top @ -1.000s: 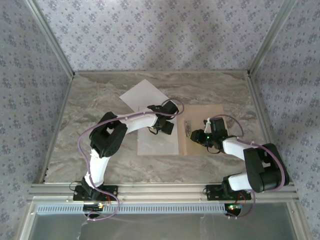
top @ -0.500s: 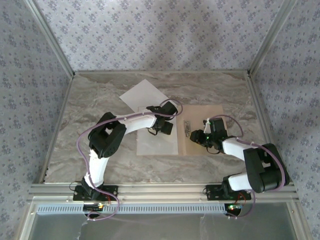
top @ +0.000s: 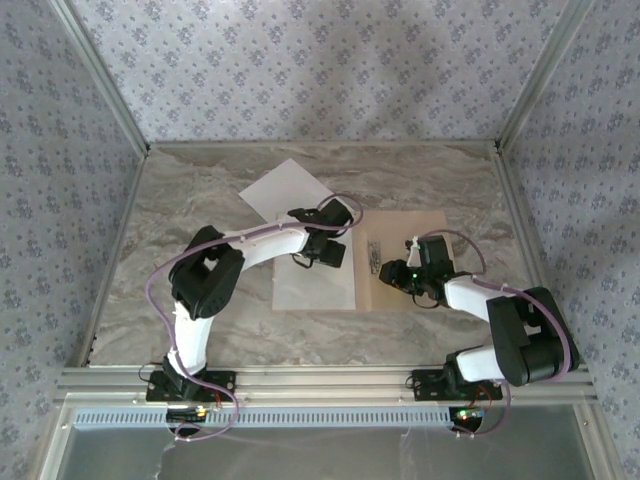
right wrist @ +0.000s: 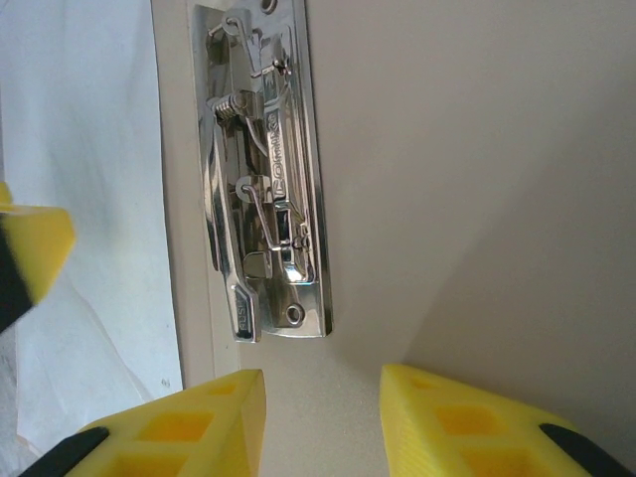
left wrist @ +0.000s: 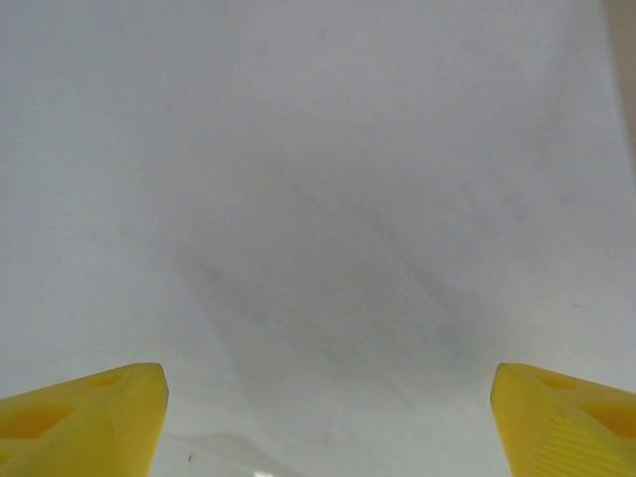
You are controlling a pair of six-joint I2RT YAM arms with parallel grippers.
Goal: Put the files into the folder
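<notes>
File sheet (left wrist: 318,199) lies flat just under the wide-spread left jaws.

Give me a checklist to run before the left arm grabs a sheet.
1. Left gripper open and empty: ok.
2. Near sheet lying flat below left gripper: ok.
3. Far sheet in the folder: not ok, it lies on the table.
4. Folder lying open: ok.
5. Right gripper empty, over the folder: ok.
6. Metal clip released: cannot tell.
</notes>
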